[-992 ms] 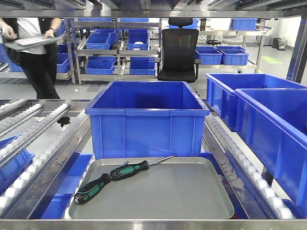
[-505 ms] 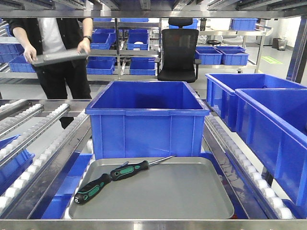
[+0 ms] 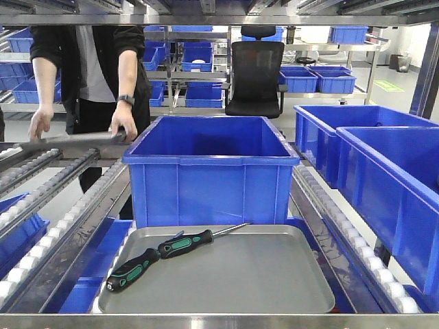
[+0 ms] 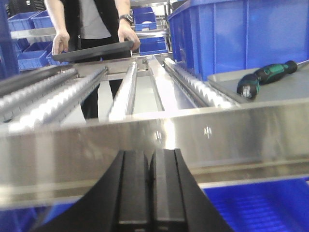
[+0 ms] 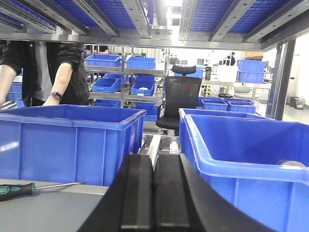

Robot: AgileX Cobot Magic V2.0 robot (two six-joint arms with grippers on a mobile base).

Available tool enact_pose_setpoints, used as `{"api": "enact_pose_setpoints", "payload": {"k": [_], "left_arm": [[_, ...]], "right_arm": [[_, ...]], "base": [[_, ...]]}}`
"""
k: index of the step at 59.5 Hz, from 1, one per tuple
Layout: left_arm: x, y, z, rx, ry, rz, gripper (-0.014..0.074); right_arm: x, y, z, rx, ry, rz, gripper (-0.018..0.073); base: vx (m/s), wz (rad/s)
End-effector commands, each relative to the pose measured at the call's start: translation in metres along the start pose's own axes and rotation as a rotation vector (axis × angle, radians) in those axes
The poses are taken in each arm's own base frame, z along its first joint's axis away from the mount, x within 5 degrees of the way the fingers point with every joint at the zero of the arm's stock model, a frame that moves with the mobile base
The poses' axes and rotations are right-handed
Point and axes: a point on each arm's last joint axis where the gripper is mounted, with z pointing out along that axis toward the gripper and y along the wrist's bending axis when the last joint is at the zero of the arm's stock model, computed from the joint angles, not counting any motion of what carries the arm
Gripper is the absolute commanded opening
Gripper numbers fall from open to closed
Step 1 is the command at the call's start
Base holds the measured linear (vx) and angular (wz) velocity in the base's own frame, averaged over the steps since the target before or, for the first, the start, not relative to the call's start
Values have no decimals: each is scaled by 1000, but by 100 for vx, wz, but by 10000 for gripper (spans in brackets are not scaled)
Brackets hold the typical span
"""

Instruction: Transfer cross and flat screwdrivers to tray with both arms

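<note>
Two screwdrivers with black and green handles lie on the grey tray (image 3: 274, 274), end to end on a slant. One (image 3: 132, 269) lies near the tray's front left. The other (image 3: 186, 240) lies behind it, its shaft pointing to the back right. Neither gripper shows in the front view. My left gripper (image 4: 150, 155) is shut and empty, low in front of a steel rail; a screwdriver (image 4: 264, 77) and the tray (image 4: 275, 92) lie to its right. My right gripper (image 5: 153, 158) is shut and empty beside the tray (image 5: 58, 210); a screwdriver (image 5: 19, 189) lies at its left.
A deep blue bin (image 3: 209, 164) stands right behind the tray. Two more blue bins (image 3: 387, 171) stand at the right. Roller rails (image 3: 48, 185) run along the left. A person (image 3: 89, 75) stands at the back left and holds a dark tray (image 3: 75, 138) over the rails.
The person has walked right and closer to the rack and lowered the dark tray to the roller rails. The screwdrivers and grey tray have not moved.
</note>
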Motion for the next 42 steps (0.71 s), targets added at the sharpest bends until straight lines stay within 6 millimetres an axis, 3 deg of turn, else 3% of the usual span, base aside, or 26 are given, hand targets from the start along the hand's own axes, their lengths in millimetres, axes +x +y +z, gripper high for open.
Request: {"api": "enact_pose_setpoints", "payload": {"k": [1,42], "left_arm": [[-12,1,-6,-8,-119,-6,4],[-13,1,-9,-10,-149,15,4]], "right_arm": [[-12,-5,0,51,-58,3,-8],[-12,-5,0,52,-58,3,-8]], "base": [[0,0],[0,0]]}}
